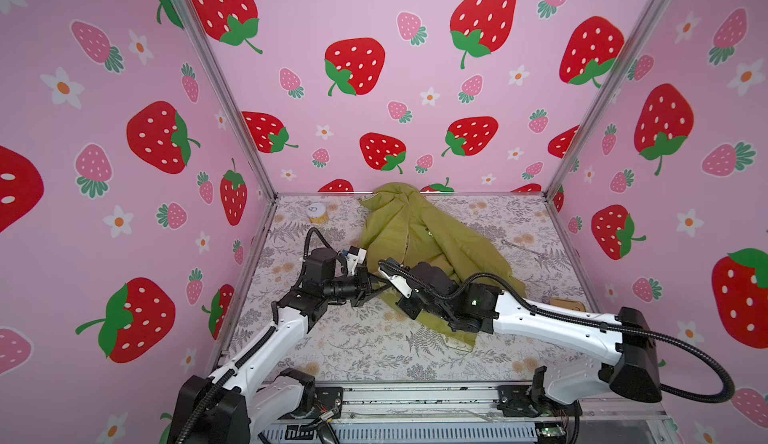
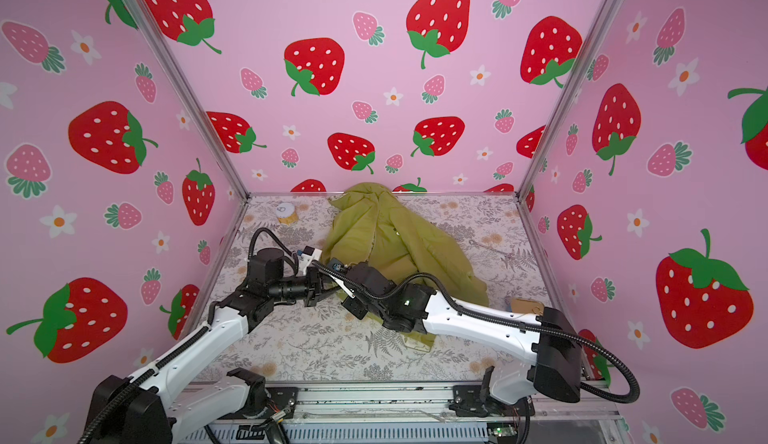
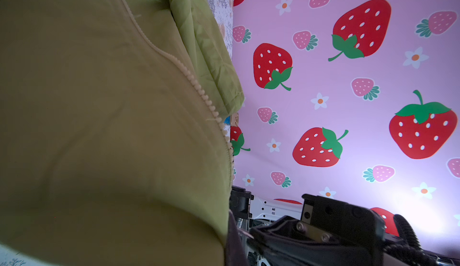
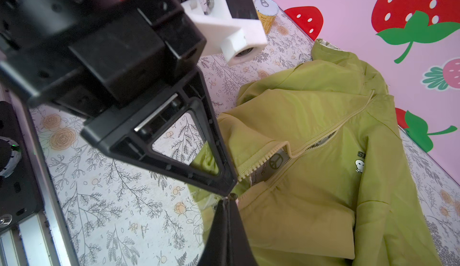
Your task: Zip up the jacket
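Firmly, left gripper (image 4: 229, 189) pinches the jacket (image 4: 311, 202) — right gripper (image 4: 227, 200) closed.

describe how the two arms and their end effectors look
Both the left arm and right arm have white shell links with black joints and black housings. A black corrugated cable loops along each. The right arm shows a small green light. The left end effector is a black open triangular frame beside a white camera mount; the right end effector is black and tapered.
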Robot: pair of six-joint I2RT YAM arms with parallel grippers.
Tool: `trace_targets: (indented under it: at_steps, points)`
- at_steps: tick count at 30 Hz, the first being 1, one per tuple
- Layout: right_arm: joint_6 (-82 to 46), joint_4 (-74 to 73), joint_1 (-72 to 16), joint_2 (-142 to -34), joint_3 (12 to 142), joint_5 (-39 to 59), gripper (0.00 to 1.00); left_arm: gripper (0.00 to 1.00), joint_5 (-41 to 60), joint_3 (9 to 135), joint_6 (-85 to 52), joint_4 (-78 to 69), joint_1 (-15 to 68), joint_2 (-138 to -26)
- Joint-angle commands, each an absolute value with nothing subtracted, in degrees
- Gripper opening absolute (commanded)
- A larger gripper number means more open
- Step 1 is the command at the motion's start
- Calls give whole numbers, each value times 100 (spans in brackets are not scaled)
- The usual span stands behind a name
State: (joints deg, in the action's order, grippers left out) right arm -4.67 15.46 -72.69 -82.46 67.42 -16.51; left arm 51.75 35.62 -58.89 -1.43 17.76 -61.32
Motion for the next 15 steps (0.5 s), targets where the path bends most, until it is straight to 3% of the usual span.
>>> trace_targets:
  at_steps: [1, 8, 12, 15]
  points:
    - [-464, 1400, -7255, -8179, 6645, -1718, 0, 2, 5538, 3653, -5941, -366, 1762, -6090]
    - [-501, 1200, -7157, -8097, 6514, -1697, 0, 36, 5525, 3539, -5958, -352, 1759, -5963]
    - [-534, 1077, -7093, -8077, 6426, -1598, 0, 48, 5441, 3290, -6043, -441, 1762, -5794]
    - [-578, 983, -7011, -8064, 6359, -1435, 0, 51, 5373, 3075, -6054, -517, 1765, -5656]
